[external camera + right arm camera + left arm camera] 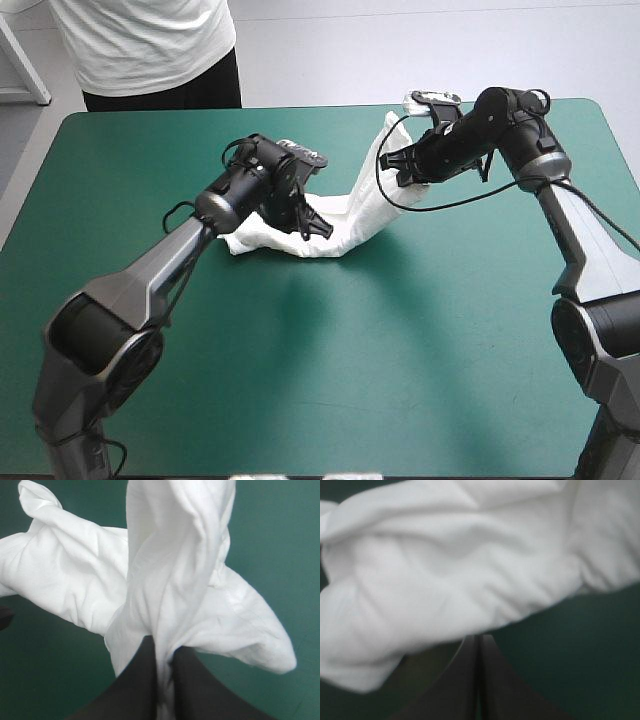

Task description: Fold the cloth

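Note:
The white T-shirt [352, 214] is a crumpled strip running from the table's middle up toward the far right. My right gripper [398, 168] holds its raised end above the table, shut on the T-shirt. In the right wrist view the cloth [170, 570] runs down between the black fingers [140, 680] of the right gripper [164, 656]. My left gripper [318, 228] is well above the table, over the heap's near edge. In the left wrist view the left gripper [479, 642] is shut in a pointed arch, with the cloth [460, 570] just ahead of its tips and no cloth seen between them.
The teal-green cover [350, 380] lies bare in front of the cloth and to both sides. The lower part of the T-shirt rests on the table left of centre, partly hidden under my left wrist.

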Tool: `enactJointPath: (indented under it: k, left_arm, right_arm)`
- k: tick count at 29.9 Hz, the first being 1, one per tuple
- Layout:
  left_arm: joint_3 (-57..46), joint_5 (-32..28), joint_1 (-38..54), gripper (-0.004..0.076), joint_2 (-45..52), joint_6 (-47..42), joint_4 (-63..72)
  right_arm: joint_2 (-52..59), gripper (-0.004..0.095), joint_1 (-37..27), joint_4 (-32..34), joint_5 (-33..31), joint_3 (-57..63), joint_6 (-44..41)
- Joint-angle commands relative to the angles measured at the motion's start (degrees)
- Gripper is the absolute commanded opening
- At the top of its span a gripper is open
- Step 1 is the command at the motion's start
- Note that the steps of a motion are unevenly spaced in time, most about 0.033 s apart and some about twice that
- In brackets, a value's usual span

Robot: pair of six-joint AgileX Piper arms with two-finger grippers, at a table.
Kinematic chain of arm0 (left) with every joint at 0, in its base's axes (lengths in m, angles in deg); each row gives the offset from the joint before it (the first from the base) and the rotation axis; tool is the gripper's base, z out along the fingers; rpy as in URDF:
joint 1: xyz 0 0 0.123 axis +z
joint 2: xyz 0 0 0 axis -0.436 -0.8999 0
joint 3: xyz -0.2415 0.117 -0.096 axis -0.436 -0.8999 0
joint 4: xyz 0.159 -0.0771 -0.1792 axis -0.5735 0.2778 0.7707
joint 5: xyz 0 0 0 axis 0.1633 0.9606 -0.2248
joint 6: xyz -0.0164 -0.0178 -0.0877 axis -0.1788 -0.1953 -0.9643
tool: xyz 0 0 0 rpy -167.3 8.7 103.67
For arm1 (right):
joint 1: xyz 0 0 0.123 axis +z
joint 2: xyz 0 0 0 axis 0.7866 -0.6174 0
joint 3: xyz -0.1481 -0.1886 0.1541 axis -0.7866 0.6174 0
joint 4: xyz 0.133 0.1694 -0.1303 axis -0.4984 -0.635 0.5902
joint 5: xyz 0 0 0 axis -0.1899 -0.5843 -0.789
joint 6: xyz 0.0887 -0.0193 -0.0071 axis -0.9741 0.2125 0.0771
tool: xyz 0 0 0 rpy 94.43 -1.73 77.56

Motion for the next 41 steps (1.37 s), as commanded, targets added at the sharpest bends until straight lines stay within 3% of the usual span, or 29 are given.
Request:
enactJointPath:
  k: [1,8,15,24,28,31,35,36,38,41]
  left_arm:
    - [-10.48,0.46,-0.07,-0.0009,12.46,-3.41,-3.78]
    - [-29.66,0.63,-0.07,-0.001,33.78,-6.31,-3.53]
    - [-34.66,3.77,-0.07,-0.001,48.6,-8.68,-1.52]
    - [-34.77,3.77,-0.07,-0.001,55.8,-9.08,3.8]
    - [-34.77,3.77,-0.07,-0.001,55.59,-9.08,6.4]
    - [-35.39,3.77,-0.07,-0.001,55.59,-9.08,7.55]
    - [-35.6,3.77,-0.07,-0.001,55.59,-9.08,8.65]
    - [-35.6,3.77,-0.07,-0.001,55.59,-9.08,8.65]
    - [-35.6,3.77,-0.07,-0.001,55.59,-9.08,8.74]
    - [-35.6,3.77,-0.07,-0.001,55.59,-9.08,8.89]
  right_arm:
    - [3.7,-0.0015,0.63,-2.28,2.86,-1.81,0.86]
    - [3.36,-0.0015,5.98,-2.28,7.88,-1.81,1.3]
    - [0.73,-0.0015,12.45,-2.77,14.68,-1.81,0.8]
    - [-7.11,-0.0015,19.4,-7.42,24.89,-2.37,0.58]
    - [-11.48,0.0005,20.8,-10.83,23.81,-6.77,1.35]
    - [-13.27,0.0166,21.34,-11.72,20.79,-10.91,2.57]
    - [-13.37,0.0538,21.47,-10.89,14.86,-15.49,1.77]
    - [-13.37,0.0587,21.36,-9.93,12.97,-16.62,0.6]
    - [-13.27,0.0621,21.36,-6.63,9.43,-18.39,-2.6]
    - [-13.05,0.0583,21.36,-0.47,5.09,-20.31,-6.38]
